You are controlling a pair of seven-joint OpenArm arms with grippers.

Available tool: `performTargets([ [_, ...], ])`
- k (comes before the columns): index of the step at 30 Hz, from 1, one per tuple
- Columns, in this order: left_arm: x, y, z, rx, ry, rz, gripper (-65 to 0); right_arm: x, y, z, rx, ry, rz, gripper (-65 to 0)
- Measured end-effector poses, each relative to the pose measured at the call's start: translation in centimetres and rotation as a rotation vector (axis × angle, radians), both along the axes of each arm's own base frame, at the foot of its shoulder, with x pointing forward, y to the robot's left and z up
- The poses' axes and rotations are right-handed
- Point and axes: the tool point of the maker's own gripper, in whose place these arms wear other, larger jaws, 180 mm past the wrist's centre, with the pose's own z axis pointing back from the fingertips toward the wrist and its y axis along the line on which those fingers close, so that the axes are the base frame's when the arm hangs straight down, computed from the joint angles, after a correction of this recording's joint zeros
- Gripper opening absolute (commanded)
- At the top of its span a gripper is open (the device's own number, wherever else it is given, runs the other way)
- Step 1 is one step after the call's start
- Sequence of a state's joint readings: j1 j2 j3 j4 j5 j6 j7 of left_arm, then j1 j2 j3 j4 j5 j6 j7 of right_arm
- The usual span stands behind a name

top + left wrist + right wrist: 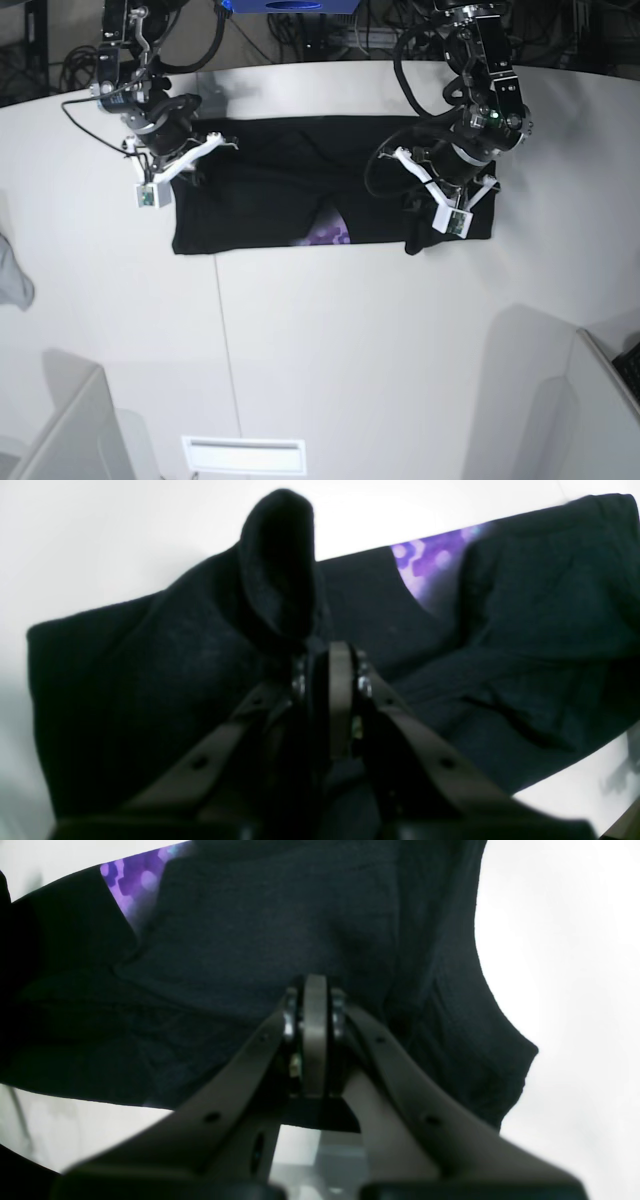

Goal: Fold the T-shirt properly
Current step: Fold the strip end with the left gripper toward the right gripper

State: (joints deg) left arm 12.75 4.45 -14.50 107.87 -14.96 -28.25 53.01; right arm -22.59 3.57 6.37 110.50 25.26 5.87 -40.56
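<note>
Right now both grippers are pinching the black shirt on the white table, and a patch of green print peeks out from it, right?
Nearly. Both grippers, left and right, are shut on the shirt on the table, but the print peeking out is purple, not green. Both wrist views show it clearly.

Lighting: bright, even overhead; worktop [330, 330] glares to blown-out white in both wrist views. Soft shadows at 4 o'clock in base view. Focus: wrist views blurred; near left hand [334, 680] and right hand [314, 1010] softest. T-shirt [270, 190] underexposed, detail lost.
</note>
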Motion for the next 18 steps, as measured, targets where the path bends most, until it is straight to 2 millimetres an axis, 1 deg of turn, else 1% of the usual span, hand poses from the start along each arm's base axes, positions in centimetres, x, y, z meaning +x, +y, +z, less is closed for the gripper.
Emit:
performTargets([
  [3,-0.1,-2.2,0.2,-0.019,-0.005,-0.06,-65.0,0.0,0.0,0.0,0.0,0.0,0.0,-65.0],
  [5,-0.1,-2.7,0.2,-0.026,-0.005,-0.069,-65.0,0.0,0.0,0.0,0.0,0.0,0.0,-65.0],
  [7,0.1,-2.3,0.1,-0.033,0.006,-0.022,-65.0,0.0,0.0,0.0,0.0,0.001,0.0,-65.0],
  [9,0.1,-2.0,0.1,-0.029,0.008,-0.017,-65.0,-0.1,0.0,-0.1,0.0,0.003,0.0,-65.0],
  [18,-0.1,-2.0,-0.1,-0.031,0.015,-0.011,-65.0,0.0,0.0,0.0,0.0,0.001,0.0,-65.0],
])
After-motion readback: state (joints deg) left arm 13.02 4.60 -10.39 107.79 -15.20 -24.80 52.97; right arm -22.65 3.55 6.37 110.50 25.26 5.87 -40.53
